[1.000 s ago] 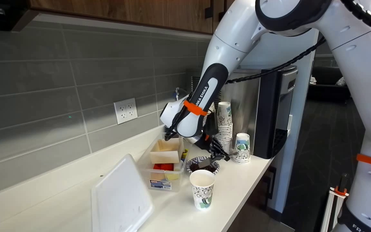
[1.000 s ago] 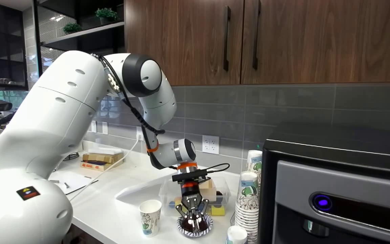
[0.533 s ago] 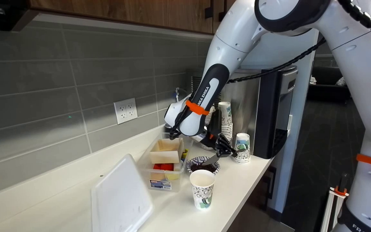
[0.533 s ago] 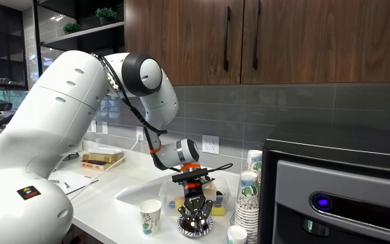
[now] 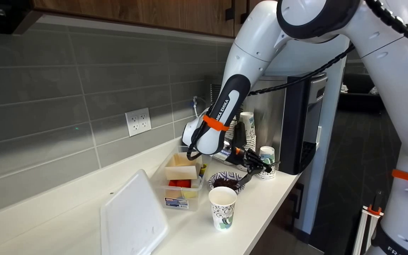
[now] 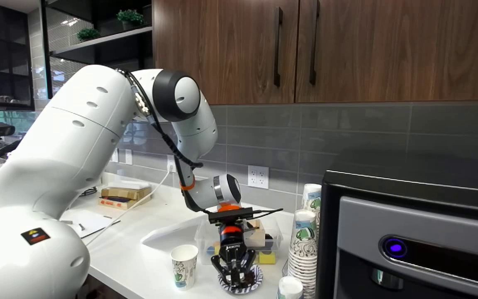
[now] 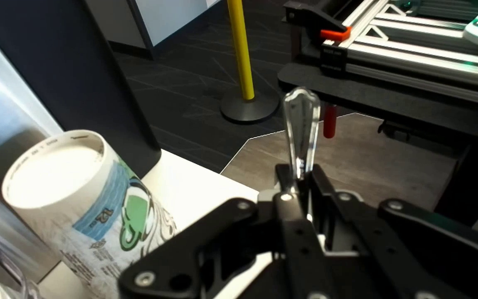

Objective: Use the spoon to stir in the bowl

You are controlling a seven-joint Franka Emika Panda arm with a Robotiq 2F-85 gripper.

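Nearest, in an exterior view, a flat, round-cornered white panel (image 5: pixel 133 216) occupies the near end of the white tabletop (image 5: pixel 190 239). Near it, a white paper cup (image 5: pixel 222 212) with dark scrollwork and a green logo stands upright. Just behind the cup sits the small, shallow round bowl (image 5: pixel 221 175) with a blue-and-white patterned rim, holding dark brown contents (image 5: pixel 224 183). Just beside the bowl, a clear plastic bin (image 5: pixel 194 203) holds a pale rectangular box (image 5: pixel 181 173) and red and yellow items (image 5: pixel 183 183). Above the bowl's edge, the black gripper (image 7: pixel 301 180) is clamped on the handle of the slender, silvery metal spoon (image 7: pixel 302 120); in the wrist view the handle's scalloped end projects past the gripper. In an exterior view the spoon is tilted, its lower end (image 5: pixel 245 180) overlapping the bowl's rim; whether it touches the rim or the contents cannot be determined. Beyond the gripper stands a short stack of upturned printed paper cups (image 5: pixel 267 159), and farther back a tall stack of similar cups (image 5: pixel 248 124), next to a large steel-and-black appliance (image 5: pixel 298 141). A purple-lit ring (image 6: pixel 395 248) shows on the appliance's front. Behind the tabletop is a grey tiled wall (image 5: pixel 23 88) bearing a white outlet plate (image 5: pixel 138 122), with brown wood cabinets (image 6: pixel 222 50) mounted above.
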